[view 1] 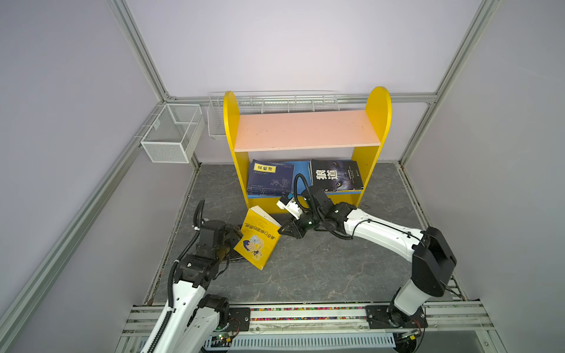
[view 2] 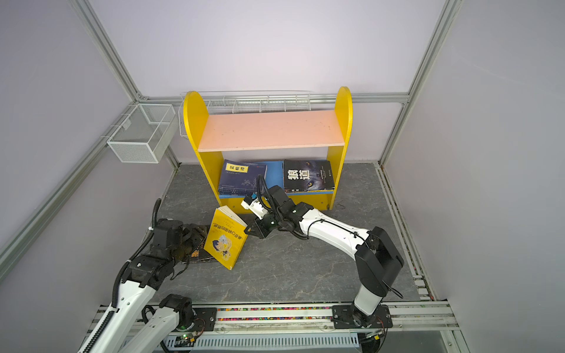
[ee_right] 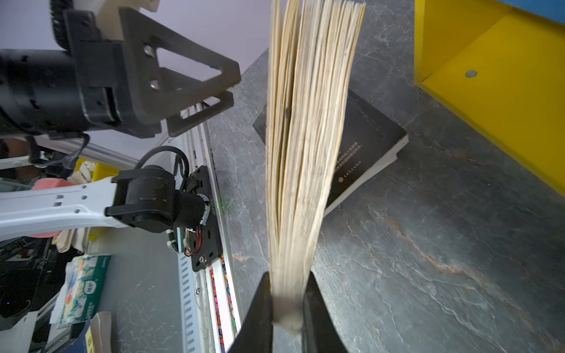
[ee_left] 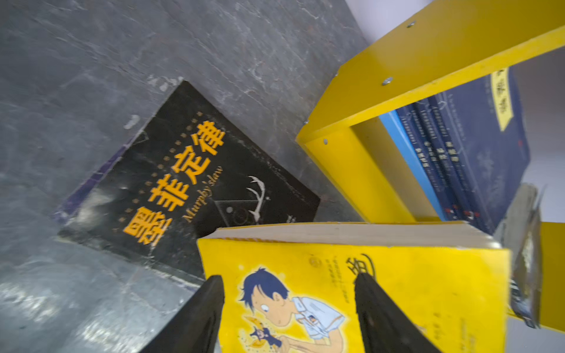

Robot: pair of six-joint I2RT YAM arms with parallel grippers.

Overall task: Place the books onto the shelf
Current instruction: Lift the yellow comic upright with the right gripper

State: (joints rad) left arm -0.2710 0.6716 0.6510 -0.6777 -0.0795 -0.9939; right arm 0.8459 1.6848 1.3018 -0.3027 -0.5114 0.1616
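Note:
A yellow book with a cartoon boy is held tilted above the dark floor in front of the shelf. My right gripper is shut on a corner of its fanned pages. Left of the book, my left gripper is open and faces the cover without gripping it. Under the book's left side a black book lies flat. The blue lower board holds stacked navy books and a dark book. The pink upper board is bare.
A white mesh basket hangs on the left wall. A long wire basket runs behind the shelf. The arms' mounting rail crosses the front edge. Aluminium frame posts and lilac walls close in the floor.

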